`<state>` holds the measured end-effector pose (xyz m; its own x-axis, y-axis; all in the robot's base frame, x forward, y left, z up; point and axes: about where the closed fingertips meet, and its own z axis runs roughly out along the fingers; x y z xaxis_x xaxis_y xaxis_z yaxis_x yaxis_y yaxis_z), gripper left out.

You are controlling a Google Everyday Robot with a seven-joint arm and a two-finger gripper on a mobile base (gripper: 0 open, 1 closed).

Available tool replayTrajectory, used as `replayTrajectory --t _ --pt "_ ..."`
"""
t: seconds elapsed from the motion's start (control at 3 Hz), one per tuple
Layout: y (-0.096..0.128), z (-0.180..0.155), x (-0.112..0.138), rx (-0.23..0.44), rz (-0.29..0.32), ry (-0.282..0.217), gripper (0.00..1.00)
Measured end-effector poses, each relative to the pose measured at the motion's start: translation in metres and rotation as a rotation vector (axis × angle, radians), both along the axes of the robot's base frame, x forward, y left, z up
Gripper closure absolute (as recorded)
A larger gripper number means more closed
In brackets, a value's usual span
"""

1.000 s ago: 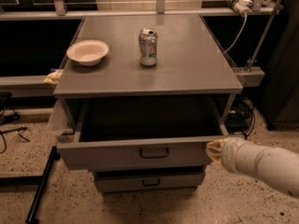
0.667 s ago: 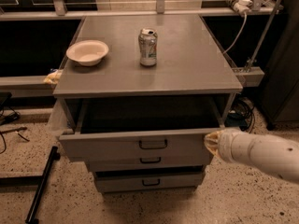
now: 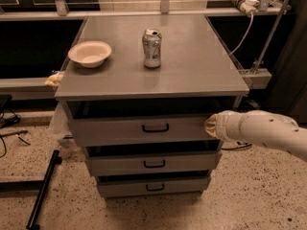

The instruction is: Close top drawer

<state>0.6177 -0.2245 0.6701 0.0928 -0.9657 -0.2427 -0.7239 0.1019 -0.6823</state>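
Gripper (image 3: 210,126) first: you have it at the right end of the top drawer (image 3: 120,130), pressed against or just beside the edge of the flat grey front, level with the small dark loop handle (image 3: 155,127) at centre. Its tip is a yellowish blur against the metal, so you cannot tell how it is set, though there is nothing to be seen in its grip. The arm (image 3: 261,129) behind it is smooth, white and rounded, running off the right edge, so you see only part of it.

That drawer sits a little further in than the two lower drawers (image 3: 153,163), and a dark band shows between its front and the cabinet top (image 3: 201,71); the inside is lost in shadow. On the matte grey top you have a shallow cream bowl (image 3: 89,53) and, well apart to its right, an upright can (image 3: 152,48). Speckled floor (image 3: 249,190) lies below.
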Motion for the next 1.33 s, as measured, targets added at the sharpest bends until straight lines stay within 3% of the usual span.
replayTrajectory --t 0.33,0.67,1.0,1.33 --pt "0.000 0.001 0.001 -0.001 0.001 -0.001 1.00" --pt "0.006 0.010 -0.025 0.001 0.031 0.017 1.00" --pt "0.010 0.023 -0.067 0.012 0.044 0.047 1.00" --pt "0.007 0.029 -0.072 0.009 0.037 0.039 0.81"
